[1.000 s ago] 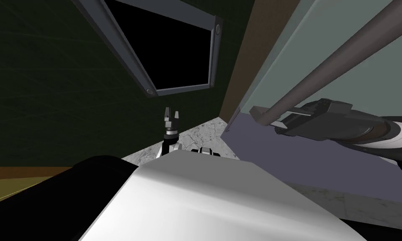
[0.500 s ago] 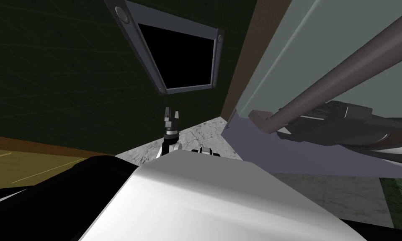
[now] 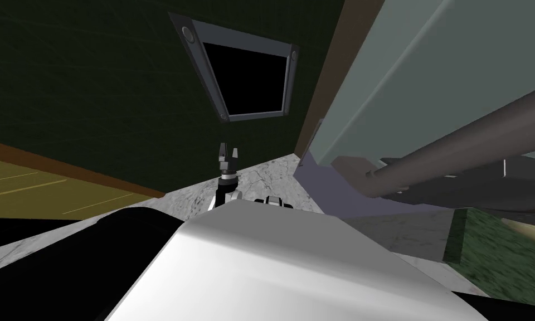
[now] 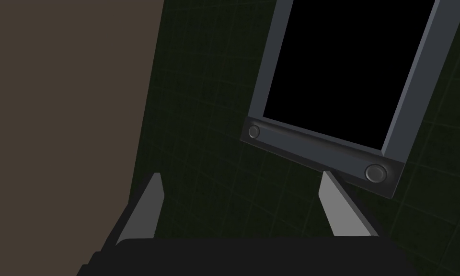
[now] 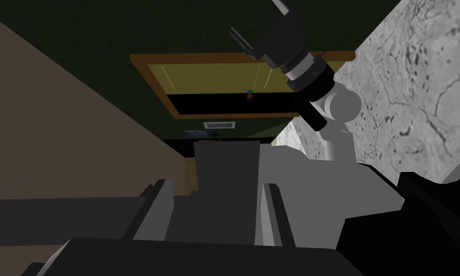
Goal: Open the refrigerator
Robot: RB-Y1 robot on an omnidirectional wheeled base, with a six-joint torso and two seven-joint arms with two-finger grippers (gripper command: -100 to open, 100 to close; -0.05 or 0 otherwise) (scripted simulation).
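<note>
The refrigerator door (image 3: 394, 83) is a pale grey-green slab on the right in the head view. A long dark bar handle (image 3: 456, 153) runs across it. My right gripper (image 3: 397, 181) sits just behind the handle's lower end. In the right wrist view its two fingers (image 5: 159, 201) press the sides of the dark handle (image 5: 226, 182), so my right gripper (image 5: 214, 188) is shut on it. My left gripper (image 3: 228, 150) hangs small in the middle, away from the refrigerator. It is open with nothing between its fingers (image 4: 147, 206).
A brown panel edge (image 3: 327, 72) borders the door on its left. Behind is a dark green wall (image 3: 93, 83) with a grey-framed black opening (image 3: 249, 78). Marble floor (image 3: 261, 178) lies below, a yellow framed wall panel at left, and a green patch (image 3: 500, 262) at right.
The door and handle have swung further out with my right gripper on them, and the handle now lies flatter. My view has turned, bringing more of the yellow wall panel and the green patch into sight.
</note>
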